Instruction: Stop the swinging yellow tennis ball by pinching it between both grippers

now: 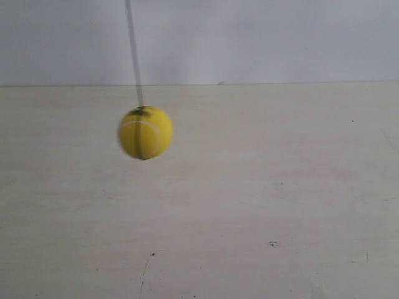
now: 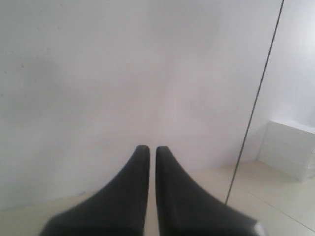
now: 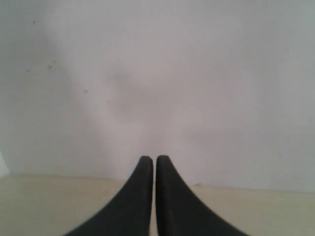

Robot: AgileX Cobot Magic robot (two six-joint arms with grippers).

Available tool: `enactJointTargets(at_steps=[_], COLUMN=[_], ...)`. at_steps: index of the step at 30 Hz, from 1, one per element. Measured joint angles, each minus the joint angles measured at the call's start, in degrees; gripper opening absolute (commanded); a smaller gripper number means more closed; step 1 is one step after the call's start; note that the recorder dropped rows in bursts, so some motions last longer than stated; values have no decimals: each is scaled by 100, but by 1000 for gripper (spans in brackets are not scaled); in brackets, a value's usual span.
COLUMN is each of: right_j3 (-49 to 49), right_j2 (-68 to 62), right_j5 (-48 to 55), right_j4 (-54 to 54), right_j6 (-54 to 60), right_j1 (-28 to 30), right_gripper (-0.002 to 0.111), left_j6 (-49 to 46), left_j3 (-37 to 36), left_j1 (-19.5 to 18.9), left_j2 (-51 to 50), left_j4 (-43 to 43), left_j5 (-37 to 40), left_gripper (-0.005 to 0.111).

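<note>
Yellow and slightly blurred at its edges, the tennis ball (image 1: 145,132) is seen in the exterior view left of the middle, hung from a thin dark string (image 1: 134,50) that is stretched up and out of the top of the picture with a slight lean to the left. A white seam is curved across the ball's upper half, a dark patch is seen at its top where the string is tied, and a dark strip is run down its front. The ball is set against the pale wooden table (image 1: 280,205), near the far edge where the white wall (image 1: 268,37) is met; the table is not touched. Neither arm is shown in that view. In the left wrist view the left gripper (image 2: 148,147) is pointed at the white wall with its two black tapering fingers drawn nearly together, only a narrow slit being left between them, and nothing is held. A thin dark line (image 2: 256,103) is seen slanting past it, perhaps the string, and a white box (image 2: 288,152) is placed on the table beyond. The right gripper (image 3: 149,158) is likewise drawn to a narrow slit and kept empty, faced toward the wall.
</note>
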State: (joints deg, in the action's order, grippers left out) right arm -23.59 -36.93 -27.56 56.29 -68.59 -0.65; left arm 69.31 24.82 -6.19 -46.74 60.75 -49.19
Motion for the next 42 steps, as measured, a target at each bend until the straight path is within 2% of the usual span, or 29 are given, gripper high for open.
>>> enactJointTargets(at_steps=[8, 12, 20, 27, 30, 34, 36, 42], right_j3=[-79, -79, -79, -79, -79, -79, -79, -79], right_j2=[-1504, -1897, -1964, -1964, -1964, -1964, -1964, -1964], right_j5=[-1830, -2233, -2522, -2669, -2781, -2642, -2534, -2389], right_j4=[797, 845, 856, 951, 1016, 1064, 1089, 1099], right_j6=[-178, -84, -73, -65, -65, -65, -65, -52], right_j1=[0, 0, 0, 0, -57, -356, -459, -507], right_gripper=[0, 0, 0, 0, 0, 0, 0, 0], left_j6=[-175, -290, -954, -1122, -1122, -1276, -1309, -1346], left_j3=[22, 22, 22, 22, 22, 22, 22, 22], left_j1=[0, 40, 838, 940, 1107, 1797, 1949, 2021], left_j2=[-1304, -1715, -2144, -2144, -2144, -2144, -2144, -2144], left_j4=[204, 306, 408, 397, 457, 716, 736, 736], left_j5=[-446, -469, -503, -658, -744, -816, -785, -761], left_gripper=[5, 5, 5, 5, 5, 5, 5, 5])
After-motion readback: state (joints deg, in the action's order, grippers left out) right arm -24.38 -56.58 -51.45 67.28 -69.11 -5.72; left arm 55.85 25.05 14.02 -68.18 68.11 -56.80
